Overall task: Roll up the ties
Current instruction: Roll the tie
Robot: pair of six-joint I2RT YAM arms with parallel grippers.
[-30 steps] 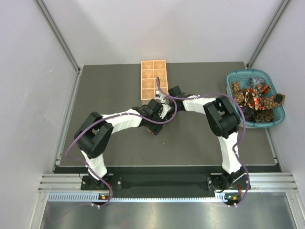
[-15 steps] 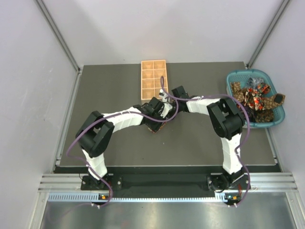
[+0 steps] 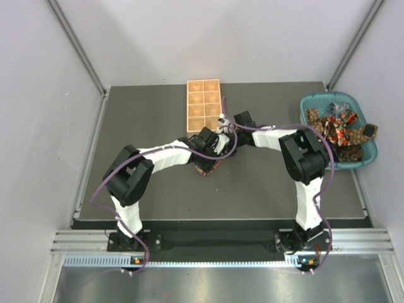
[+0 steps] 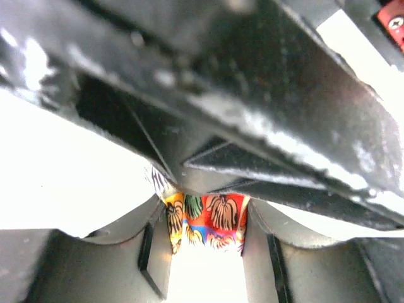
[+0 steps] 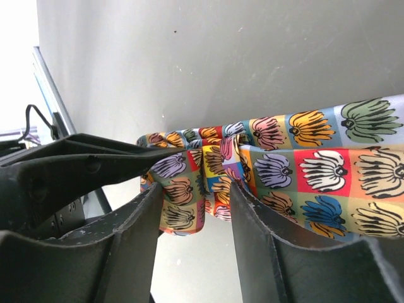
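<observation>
top: tie (image 3: 206,168) lies mid table (image 3: 145,126), near side of the tray (image 3: 204,95); other ties (image 3: 334,129) sit in basket (image 3: 309,101), far right | left wrist: left gripper (image 4: 205,221) pinches the flowery tie | right wrist: right gripper (image 5: 196,196) is part open at its bunched fold

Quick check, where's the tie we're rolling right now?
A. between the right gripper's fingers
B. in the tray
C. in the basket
A: the right wrist view shows the tie bunched between the fingers of the right gripper.
</observation>
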